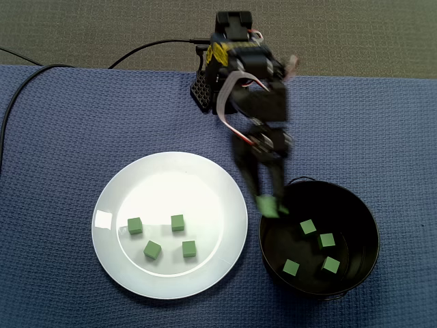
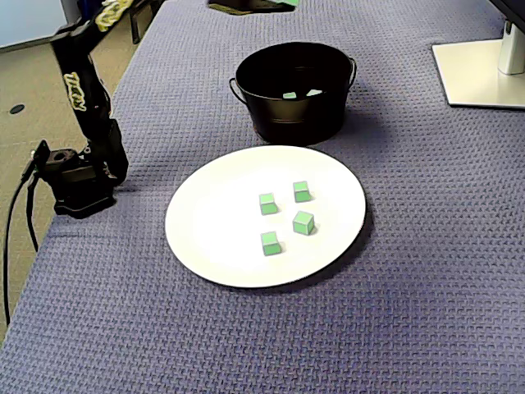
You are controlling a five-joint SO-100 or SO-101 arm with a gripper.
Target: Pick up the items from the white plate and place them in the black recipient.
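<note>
Several green cubes [image 1: 177,222] lie on the white plate [image 1: 177,181], left of the black bucket [image 1: 369,220] in a fixed view. Several more green cubes [image 1: 327,240] rest on the bucket's floor. My gripper [image 1: 270,203] points forward and slightly down over the bucket's left rim, shut on another green cube [image 1: 270,206]; the arm is motion-blurred. In the other fixed view the plate [image 2: 213,222] with its cubes [image 2: 302,191] sits in front of the bucket [image 2: 291,119]. There only a dark sliver of the gripper shows at the top edge.
A blue woven cloth [image 1: 68,137] covers the table. The arm's base [image 2: 78,185] stands at the left in a fixed view, with a black cable [image 1: 20,89] trailing off. A white monitor stand [image 2: 484,74] sits at the far right.
</note>
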